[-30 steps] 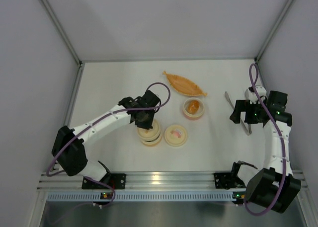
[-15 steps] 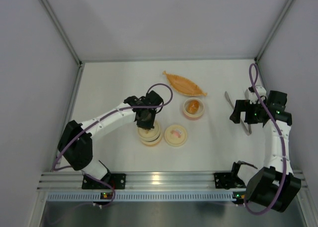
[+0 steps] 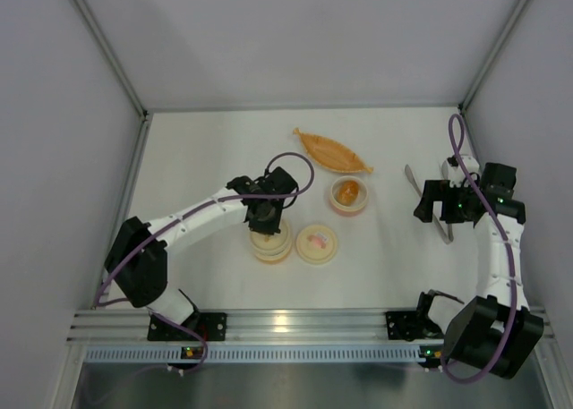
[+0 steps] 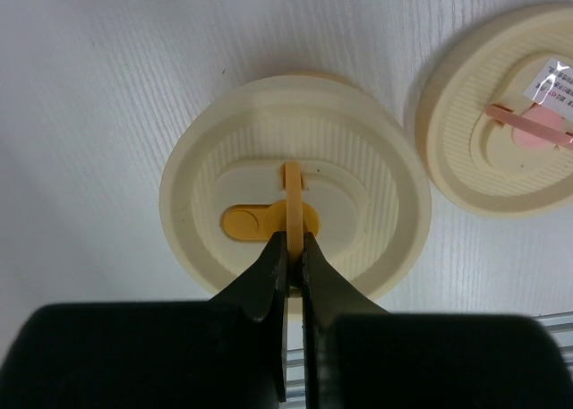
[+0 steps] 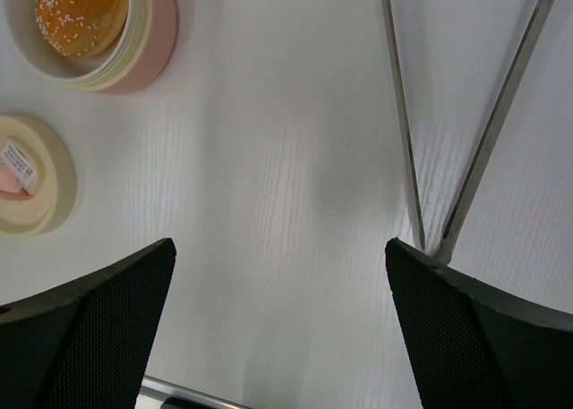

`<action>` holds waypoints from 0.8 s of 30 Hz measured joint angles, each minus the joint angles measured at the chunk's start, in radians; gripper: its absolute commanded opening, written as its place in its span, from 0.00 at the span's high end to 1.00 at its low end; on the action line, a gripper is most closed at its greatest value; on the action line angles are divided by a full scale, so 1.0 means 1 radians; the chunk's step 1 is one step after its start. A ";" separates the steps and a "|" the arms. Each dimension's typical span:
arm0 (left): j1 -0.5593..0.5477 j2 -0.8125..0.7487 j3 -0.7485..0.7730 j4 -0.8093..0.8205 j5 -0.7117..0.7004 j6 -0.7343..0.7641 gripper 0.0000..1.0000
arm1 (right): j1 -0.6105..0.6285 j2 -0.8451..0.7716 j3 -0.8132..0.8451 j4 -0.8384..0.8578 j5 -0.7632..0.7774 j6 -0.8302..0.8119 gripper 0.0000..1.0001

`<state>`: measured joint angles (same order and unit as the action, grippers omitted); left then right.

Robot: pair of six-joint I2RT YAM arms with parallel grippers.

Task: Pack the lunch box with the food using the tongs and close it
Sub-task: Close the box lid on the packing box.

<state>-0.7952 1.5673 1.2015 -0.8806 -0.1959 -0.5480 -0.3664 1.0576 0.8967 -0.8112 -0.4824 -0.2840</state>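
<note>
Left claw [image 4: 292,248]: closed, pinching the thin upright yellow tab [image 4: 292,194] of the yellow-motif lid [image 4: 201,194]. This lid is being lowered onto the lunch box stack [image 3: 269,251], mid tabletop [image 3: 197,158]. Pink-motif lid [image 4: 466,123] lies flat just to the right of the stack, not touching it.

Right claw [image 5: 277,248]: spread wide, gripping nothing, poised over the tongs [image 5: 501,114]. Tongs lie flat at the right side of the tabletop, with the apex just beside one finger and the arms fanning away from the claw.

Food: orange-brown lump [image 5: 81,13] sits in the open bowl [image 5: 134,46], between the boat-shaped dish [image 3: 333,151] and the pink-motif lid.
</note>
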 measured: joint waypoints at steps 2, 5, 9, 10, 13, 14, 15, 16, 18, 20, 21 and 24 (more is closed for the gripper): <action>-0.010 0.000 -0.007 0.003 -0.006 -0.003 1.00 | 0.000 0.002 0.000 0.000 0.000 0.000 0.01; -0.024 0.000 -0.014 0.005 -0.012 -0.004 1.00 | 0.000 0.004 0.000 0.001 0.000 0.000 0.01; -0.035 0.000 -0.031 0.016 -0.021 -0.005 1.00 | 0.000 0.004 0.000 0.001 0.001 0.000 0.01; -0.035 0.000 -0.033 0.018 -0.023 -0.005 1.00 | 0.000 0.004 0.000 0.001 0.002 0.000 0.01; -0.035 0.000 -0.034 0.021 -0.029 -0.007 1.00 | 0.000 0.004 0.000 0.001 0.003 0.000 0.01; -0.035 0.000 -0.034 0.020 -0.030 -0.008 1.00 | 0.000 0.004 0.000 0.001 0.003 0.000 0.01; -0.035 0.000 -0.034 0.021 -0.031 -0.008 1.00 | 0.000 0.004 0.000 0.001 0.003 0.000 0.01; -0.035 0.000 -0.034 0.021 -0.032 -0.008 1.00 | 0.000 0.004 0.000 0.001 0.003 0.000 0.01; -0.035 0.000 -0.034 0.021 -0.032 -0.008 1.00 | 0.000 0.004 0.000 0.001 0.003 0.000 0.01; -0.035 0.001 -0.034 0.020 -0.033 -0.008 1.00 | 0.000 0.004 0.000 0.001 0.003 0.000 0.01; -0.035 0.003 -0.034 0.020 -0.033 -0.008 1.00 | 0.000 0.004 0.000 0.001 0.003 0.000 0.01; -0.035 0.010 -0.028 0.018 -0.034 -0.007 1.00 | 0.000 0.004 0.000 0.001 0.003 0.000 0.01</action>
<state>-0.8307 1.5768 1.1736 -0.8623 -0.2298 -0.5552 -0.3664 1.0615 0.8967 -0.8101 -0.4793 -0.2840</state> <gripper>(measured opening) 0.068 0.993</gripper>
